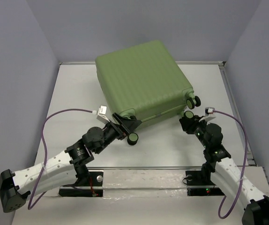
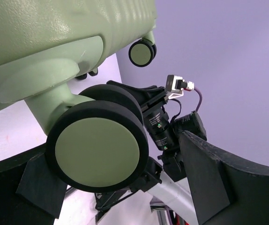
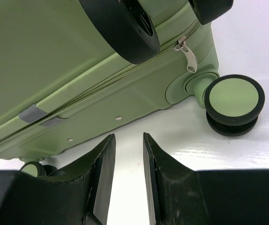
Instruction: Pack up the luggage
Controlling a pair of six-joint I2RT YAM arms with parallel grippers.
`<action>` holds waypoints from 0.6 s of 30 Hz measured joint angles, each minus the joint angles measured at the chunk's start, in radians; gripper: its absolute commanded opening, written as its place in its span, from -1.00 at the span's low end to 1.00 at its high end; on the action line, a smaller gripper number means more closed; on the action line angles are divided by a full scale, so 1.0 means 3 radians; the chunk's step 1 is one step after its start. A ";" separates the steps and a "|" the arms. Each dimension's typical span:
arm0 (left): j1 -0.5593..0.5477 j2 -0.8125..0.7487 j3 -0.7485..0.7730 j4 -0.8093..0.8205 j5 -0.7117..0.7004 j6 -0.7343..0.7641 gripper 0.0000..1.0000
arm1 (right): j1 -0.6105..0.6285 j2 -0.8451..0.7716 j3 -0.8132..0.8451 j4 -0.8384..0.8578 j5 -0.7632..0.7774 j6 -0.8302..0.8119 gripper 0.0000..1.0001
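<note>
The luggage (image 1: pixel 141 79) is a light-green ribbed hard-shell suitcase lying flat and zipped shut at the back middle of the table. My left gripper (image 1: pixel 126 125) is at its near-left corner. In the left wrist view the gripper (image 2: pixel 115 164) is open wide, with a black-and-green wheel (image 2: pixel 97 146) between the fingers under the shell (image 2: pixel 55 28). My right gripper (image 1: pixel 187 121) is by the near-right corner. In the right wrist view it (image 3: pixel 127 140) is open a narrow gap and empty, low over the table just short of the suitcase's zippered side (image 3: pixel 55 61).
A corner wheel (image 3: pixel 233 104) stands on the table right of my right fingers, and a zipper pull (image 3: pixel 189 58) hangs above it. Two more wheels (image 1: pixel 193 100) stick out at the suitcase's right corner. White table (image 1: pixel 73 98) is walled by grey panels.
</note>
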 measured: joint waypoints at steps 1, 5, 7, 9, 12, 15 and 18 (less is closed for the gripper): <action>0.0000 -0.0001 -0.0014 0.0023 0.0000 -0.0017 0.98 | 0.0000 0.0000 0.0000 -0.0009 -0.0001 0.0001 -0.28; 0.0000 -0.0051 -0.0090 0.0080 -0.0003 -0.0072 0.98 | 0.0000 0.0000 0.0000 -0.0017 -0.0027 0.0001 -0.28; 0.0000 -0.0137 -0.0145 0.0094 -0.0019 -0.0095 0.98 | 0.0000 -0.0003 0.0000 -0.0034 -0.0037 -0.0001 -0.28; 0.0000 -0.0239 -0.0192 0.0081 -0.0053 -0.0111 0.98 | 0.0000 -0.0003 0.0000 -0.0055 -0.0041 -0.0009 -0.27; 0.0000 -0.0393 -0.0242 0.0010 -0.0135 -0.0109 0.98 | 0.0000 -0.0003 0.0000 -0.0084 -0.0039 -0.0010 -0.20; 0.0000 -0.0514 -0.0324 -0.0005 -0.0189 -0.0099 0.98 | 0.0000 0.0029 0.0000 -0.0097 -0.0037 -0.0010 -0.17; 0.0000 -0.0552 -0.0412 0.0008 -0.0220 -0.0089 0.98 | 0.0000 0.0097 0.0001 -0.0107 -0.0037 -0.0010 -0.16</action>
